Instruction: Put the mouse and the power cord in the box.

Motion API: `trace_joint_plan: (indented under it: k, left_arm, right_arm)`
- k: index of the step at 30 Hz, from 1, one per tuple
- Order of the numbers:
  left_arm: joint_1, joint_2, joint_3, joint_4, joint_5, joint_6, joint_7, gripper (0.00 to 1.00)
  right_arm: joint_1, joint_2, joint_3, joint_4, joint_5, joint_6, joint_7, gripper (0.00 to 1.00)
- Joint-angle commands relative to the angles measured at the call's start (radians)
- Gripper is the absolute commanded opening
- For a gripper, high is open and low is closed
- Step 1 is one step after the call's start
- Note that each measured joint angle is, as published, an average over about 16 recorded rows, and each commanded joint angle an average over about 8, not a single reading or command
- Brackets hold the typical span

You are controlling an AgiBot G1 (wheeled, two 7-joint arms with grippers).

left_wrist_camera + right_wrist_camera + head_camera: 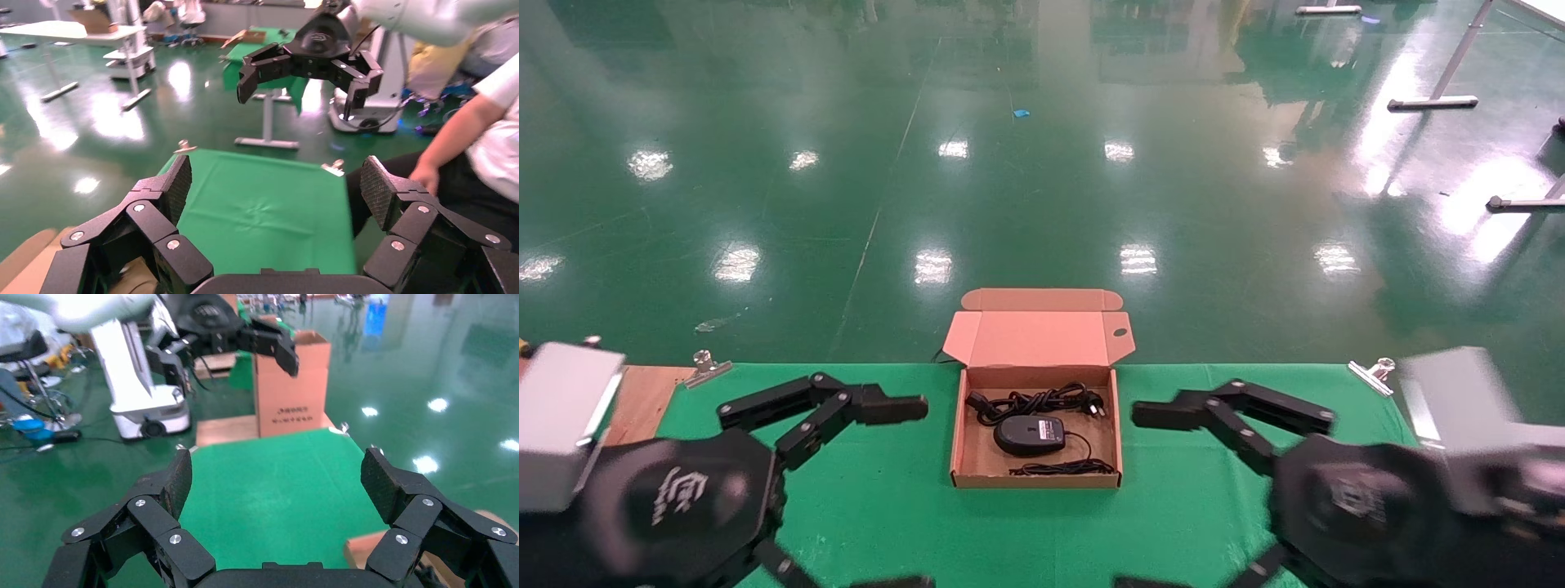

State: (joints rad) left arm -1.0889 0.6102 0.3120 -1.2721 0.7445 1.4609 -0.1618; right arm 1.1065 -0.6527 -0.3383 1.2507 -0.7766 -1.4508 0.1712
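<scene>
The brown box (pixel 1038 339) lies open in the middle of the green table, its flap lid standing at the far side. Inside it rests the black mouse (pixel 1030 434), its thin cable (pixel 1062 468) coiled near the front wall. The bundled power cord (pixel 1034 401) lies just behind the mouse, also inside. My left gripper (pixel 923 494) hovers to the left of the box, open and holding nothing (pixel 275 187). On the box's right my right gripper (pixel 1128 496) is open and holding nothing too (pixel 275 478). A corner of the box (pixel 367 548) shows in the right wrist view.
Green cloth (pixel 878 490) covers the table, held by metal clips (pixel 705 365) (pixel 1373 371) at its far corners. A wooden board (pixel 641 400) lies at the left end. A seated person (pixel 483 141) is beyond the right end, a tall carton (pixel 291 386) beyond the left.
</scene>
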Motion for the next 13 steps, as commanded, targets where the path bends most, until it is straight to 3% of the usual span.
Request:
trace_joint_plan:
  k: [1,13]
  left_arm:
    - [0.011,0.001,-0.025,-0.009,-0.010,0.026,-0.019,1.00]
    - [0.019,0.001,-0.045,-0.015,-0.019,0.049,-0.028,1.00]
  right_arm:
    - [-0.019,0.025,0.035,0.020,0.027,-0.027,0.010,1.00]
    - [-0.047,0.059,0.083,0.048,0.067,-0.063,0.020,1.00]
